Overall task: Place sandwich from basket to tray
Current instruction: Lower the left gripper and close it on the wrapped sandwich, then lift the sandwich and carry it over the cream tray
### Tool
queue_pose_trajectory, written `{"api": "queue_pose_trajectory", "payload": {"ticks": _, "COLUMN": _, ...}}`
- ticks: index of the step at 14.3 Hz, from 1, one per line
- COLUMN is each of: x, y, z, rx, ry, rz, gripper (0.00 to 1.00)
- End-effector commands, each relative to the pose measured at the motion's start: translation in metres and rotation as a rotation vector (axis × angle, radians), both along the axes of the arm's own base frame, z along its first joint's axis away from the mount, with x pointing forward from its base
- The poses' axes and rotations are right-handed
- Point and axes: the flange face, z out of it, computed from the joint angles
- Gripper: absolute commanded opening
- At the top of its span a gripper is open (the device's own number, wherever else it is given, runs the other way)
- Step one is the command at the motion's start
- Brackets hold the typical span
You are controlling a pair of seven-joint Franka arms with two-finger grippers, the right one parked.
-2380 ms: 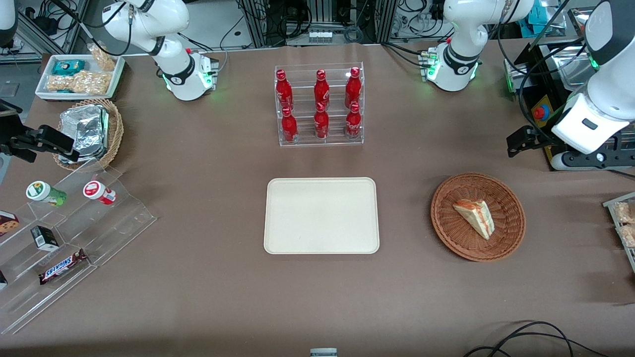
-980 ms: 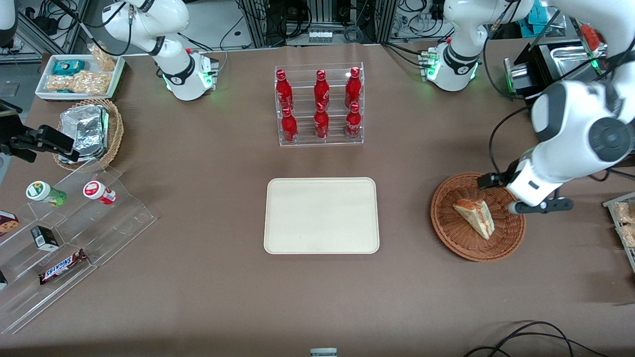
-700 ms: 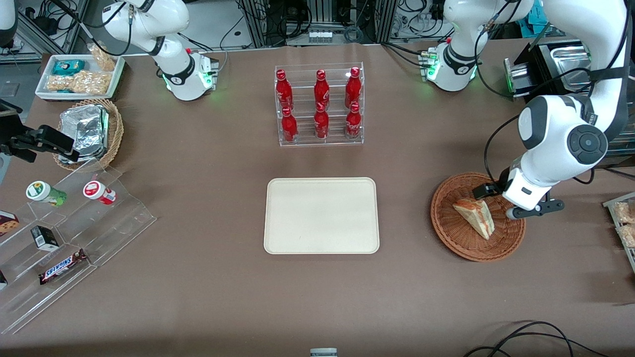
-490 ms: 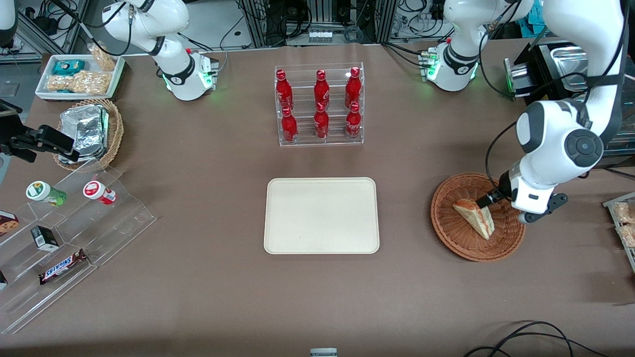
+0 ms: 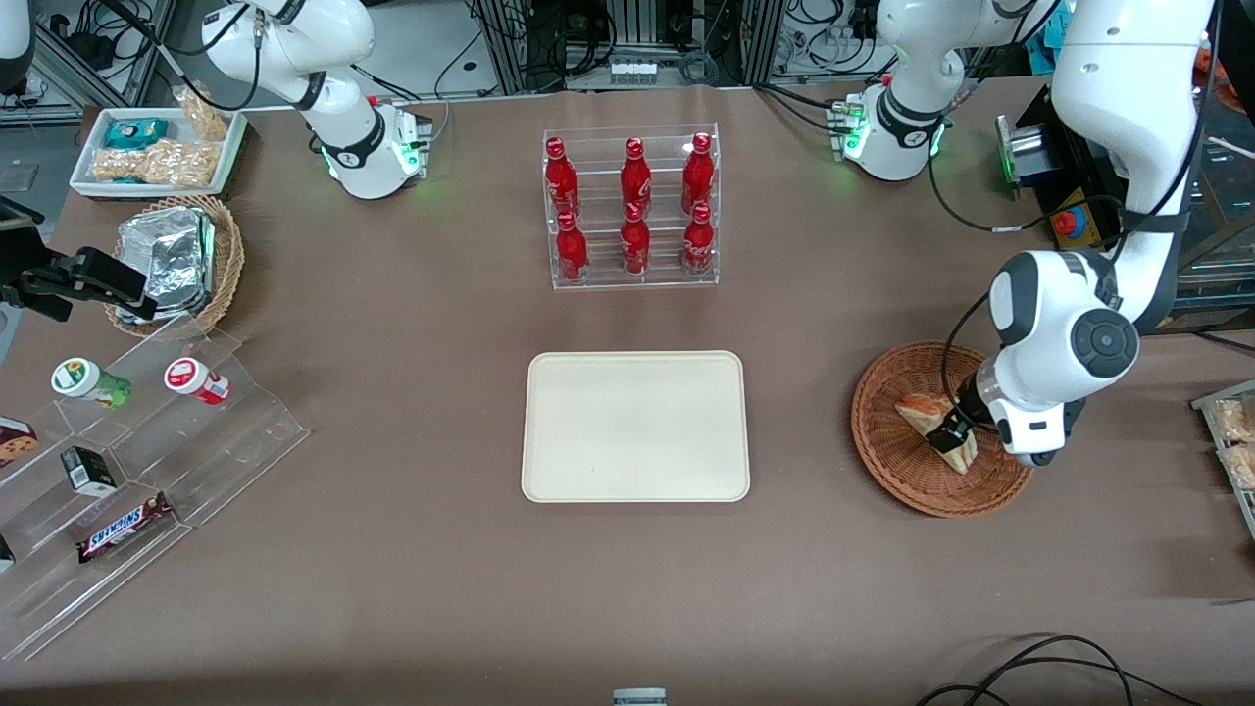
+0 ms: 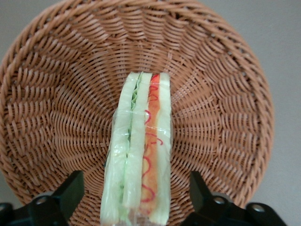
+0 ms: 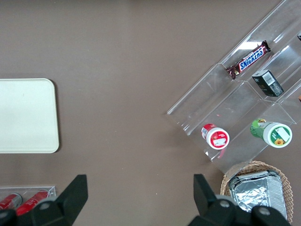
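While hand (image 6: 136, 200) straddles, one sandwich (image 6: 139, 150) in basket (image 6: 221, 94).

Wide desk (image 5: 392, 569) covered in plain brown cloth, flat and smooth, under soft, even light with only faint shadows. Farther from the front camera than the desk: grey metal frames (image 5: 510, 39) and lots of tangled black wires (image 5: 578, 29). At the desk's near edge, toward the working arm's end, loose black cables (image 5: 1049, 667) in loops. Past the desk's edge at the parked arm's end, a bit of grey floor (image 5: 20, 176). On the desk at the working arm's end, a black box with a red button (image 5: 1071, 222).
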Motion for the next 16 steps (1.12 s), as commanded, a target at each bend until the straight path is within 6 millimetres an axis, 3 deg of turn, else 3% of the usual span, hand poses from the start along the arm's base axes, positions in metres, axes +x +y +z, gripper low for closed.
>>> {"api": "queue_pose_trajectory", "payload": {"ticks": 1, "x": -0.004, "y": -0.003, "z": 0.000, "rx": 0.008, "ry": 0.061, "rz": 0.000, "gripper": 0.26}}
{"api": "queue_pose_trajectory", "payload": {"ticks": 2, "x": -0.003, "y": -0.004, "z": 0.007, "rx": 0.014, "ry": 0.099, "rz": -0.009, "gripper": 0.12}}
{"api": "queue_pose_trajectory", "payload": {"ticks": 3, "x": 0.001, "y": -0.004, "z": 0.017, "rx": 0.017, "ry": 0.122, "rz": -0.011, "gripper": 0.08}}
{"api": "queue_pose_trajectory", "payload": {"ticks": 6, "x": 0.013, "y": -0.007, "z": 0.053, "rx": 0.021, "ry": 0.191, "rz": -0.015, "gripper": 0.08}}
{"api": "queue_pose_trajectory", "payload": {"ticks": 8, "x": 0.020, "y": -0.026, "z": 0.076, "rx": 0.025, "ry": 0.212, "rz": -0.038, "gripper": 0.08}}
{"api": "queue_pose_trajectory", "payload": {"ticks": 12, "x": 0.018, "y": -0.086, "z": 0.075, "rx": 0.007, "ry": 0.197, "rz": -0.179, "gripper": 0.03}}
{"api": "queue_pose_trajectory", "payload": {"ticks": 16, "x": 0.023, "y": -0.192, "z": 0.065, "rx": -0.061, "ry": 0.098, "rz": -0.533, "gripper": 0.05}}
